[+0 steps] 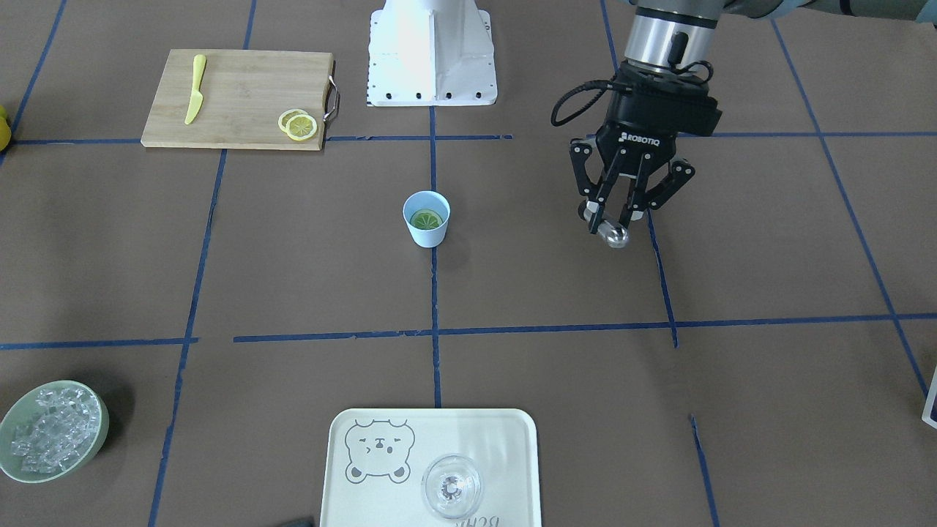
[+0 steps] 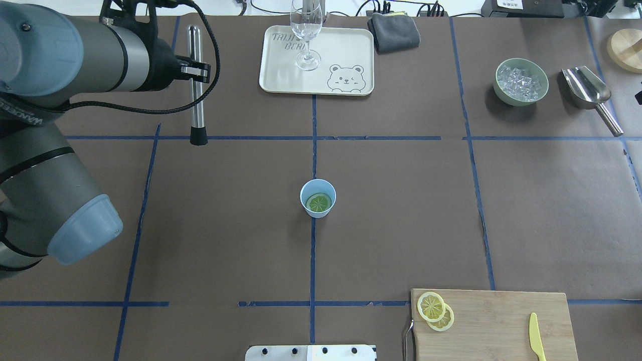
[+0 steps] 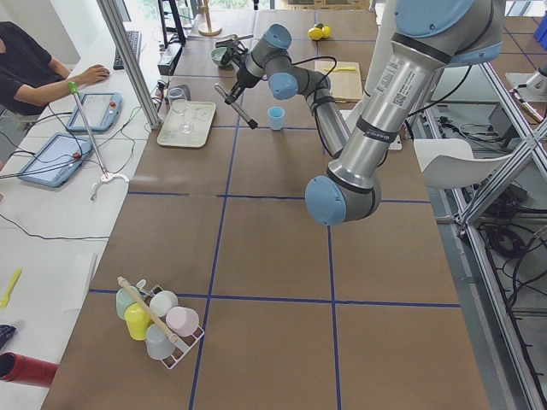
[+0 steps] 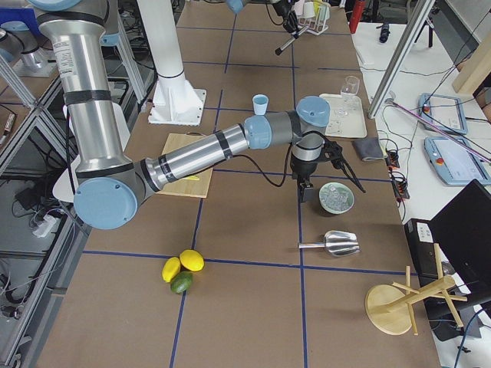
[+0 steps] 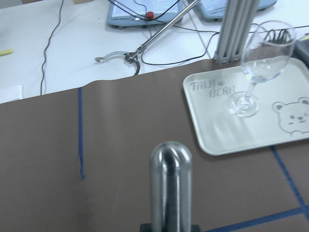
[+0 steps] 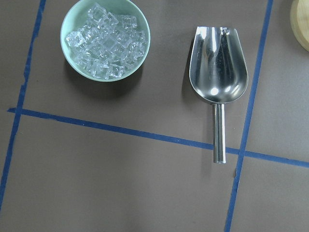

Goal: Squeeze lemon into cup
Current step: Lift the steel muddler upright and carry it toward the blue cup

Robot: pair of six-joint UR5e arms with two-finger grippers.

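Note:
The light-blue cup (image 1: 427, 236) stands at the table's middle (image 2: 317, 213), with one lemon slice (image 1: 426, 218) lying flat inside it (image 2: 319, 203). Two more slices (image 1: 300, 126) overlap on the wooden board (image 2: 435, 308). My left gripper (image 1: 615, 219) hangs well to the side of the cup, shut on a steel rod with a black tip (image 2: 196, 100). The rod's round end shows at the bottom of the left wrist view (image 5: 170, 179). My right gripper (image 4: 304, 190) shows only in the exterior right view, beside the ice bowl. It is open.
A cutting board (image 1: 241, 95) holds a yellow plastic knife (image 1: 195, 88). A bear tray (image 1: 498, 454) carries a clear wine glass (image 1: 452, 487). A green bowl of ice (image 6: 105, 38) and a steel scoop (image 6: 218, 67) lie below my right wrist. A grey cloth (image 2: 393, 31) lies beside the tray.

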